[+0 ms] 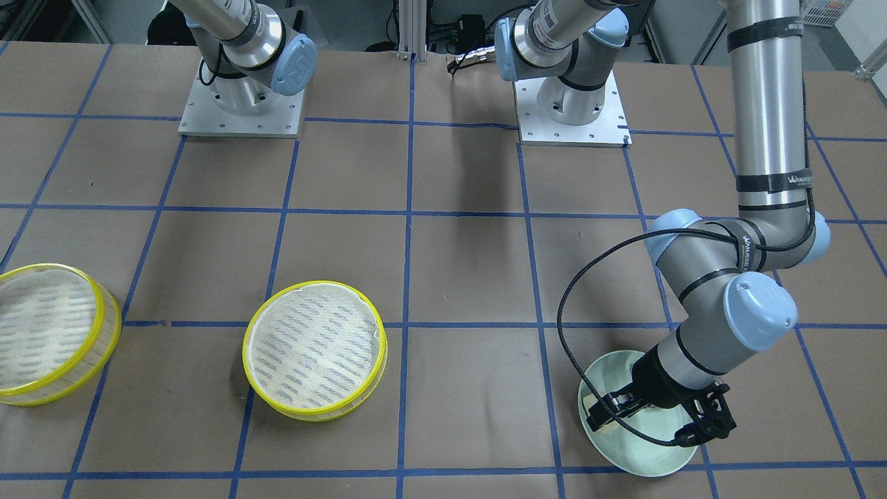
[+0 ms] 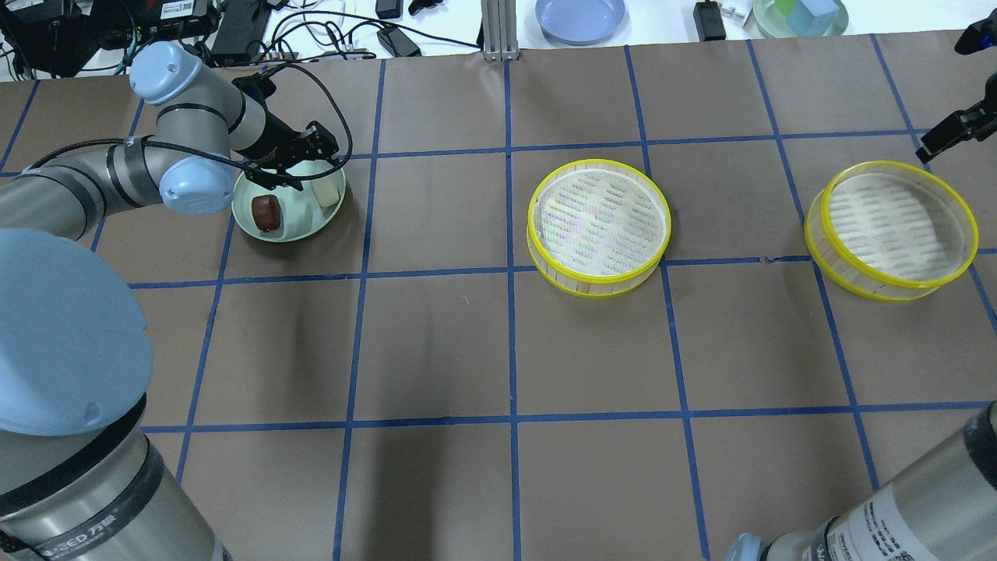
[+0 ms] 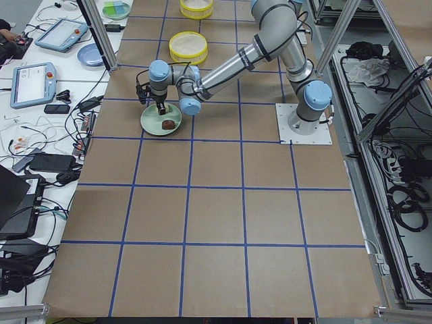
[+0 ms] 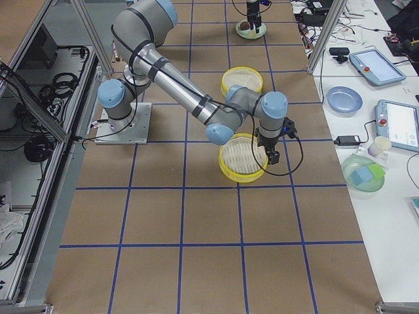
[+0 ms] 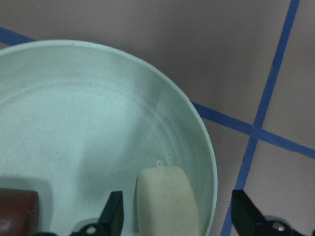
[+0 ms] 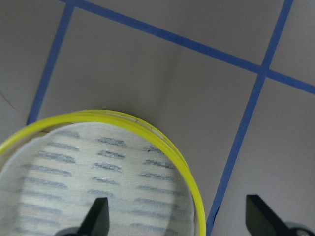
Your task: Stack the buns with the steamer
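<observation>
The pale green plate (image 2: 292,231) holds a cream-white bun (image 2: 323,192) and a dark reddish-brown bun (image 2: 266,212). My left gripper (image 2: 310,162) is open and low over the plate. In the left wrist view its fingertips (image 5: 115,211) straddle the cream bun (image 5: 167,201), with the brown bun (image 5: 17,211) at the left edge. Two yellow-rimmed steamer baskets with cloth liners stand empty, one mid-table (image 2: 598,226) and one at the right (image 2: 892,230). My right gripper (image 6: 178,219) is open and hovers over the far edge of the right steamer (image 6: 98,167).
A blue plate (image 2: 580,15), a green bowl with cubes (image 2: 801,14) and cables lie on the white bench beyond the table's far edge. The arm bases (image 1: 241,104) stand on the robot's side. Blue tape lines grid the brown table.
</observation>
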